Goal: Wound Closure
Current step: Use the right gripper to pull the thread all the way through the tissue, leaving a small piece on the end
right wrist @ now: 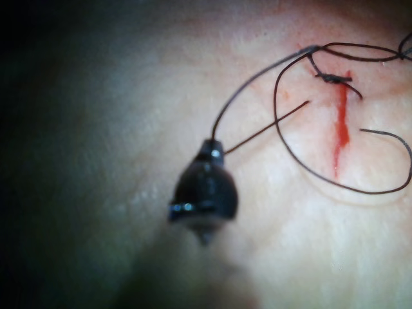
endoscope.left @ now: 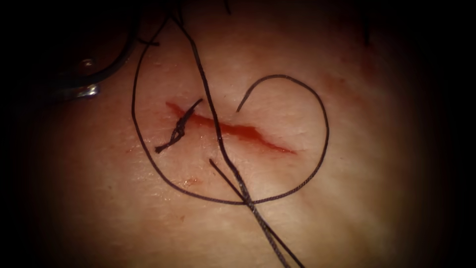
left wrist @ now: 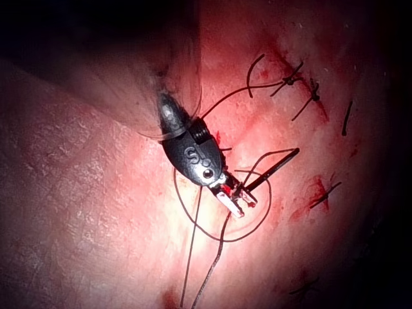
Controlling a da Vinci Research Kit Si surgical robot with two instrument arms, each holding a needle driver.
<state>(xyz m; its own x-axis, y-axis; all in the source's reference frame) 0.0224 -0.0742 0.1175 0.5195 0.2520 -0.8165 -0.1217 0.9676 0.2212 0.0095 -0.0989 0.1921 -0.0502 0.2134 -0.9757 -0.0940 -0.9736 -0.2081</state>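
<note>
The cut [endoscope.left: 233, 129] runs slantwise across the tissue [endoscope.left: 347, 208], red fluid [endoscope.left: 245, 131] along it and a tied knot [endoscope.left: 179, 128] across its left end. Loose thread [endoscope.left: 325, 129] loops round the cut's right side and crosses itself below the cut. In the right wrist view the right tool [right wrist: 211, 149] has its jaws pinched on the thread, left of the cut. In the left wrist view the left tool [left wrist: 237, 201] has jaws slightly spread, holding a curved needle. The needle [endoscope.left: 116, 59] is beyond the cut's upper left.
</note>
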